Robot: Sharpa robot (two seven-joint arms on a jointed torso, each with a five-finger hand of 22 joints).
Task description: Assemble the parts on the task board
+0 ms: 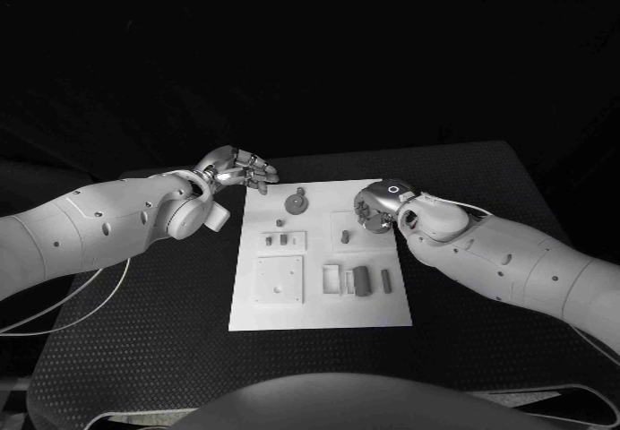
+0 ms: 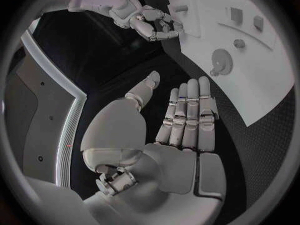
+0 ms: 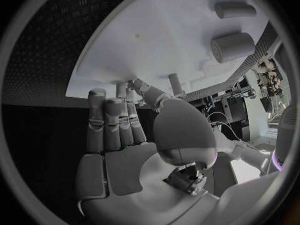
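Table [image 1: 168, 305]: we are looking down at a black table that is carrying the white task board in its middle.
Task board [image 1: 374, 309]: it is lying flat between the two arms, with its far edge near both hands.
Left hand [image 1: 240, 168]: we are seeing it hovering just off the board's far left corner; in the left wrist view its fingers [image 2: 187, 112] are lying straight and side by side, the thumb standing apart, holding nothing.
Right hand [image 1: 383, 204]: it is sitting over the board's far right corner; the right wrist view shows its fingers [image 3: 112, 122] curled to meet the thumb, tips at the board's edge, with a small part in them.
Parts: a round disc [image 1: 297, 204] is resting near the far edge, and small pegs [image 1: 275, 239] and blocks [image 1: 360, 279] are sitting further down the board.
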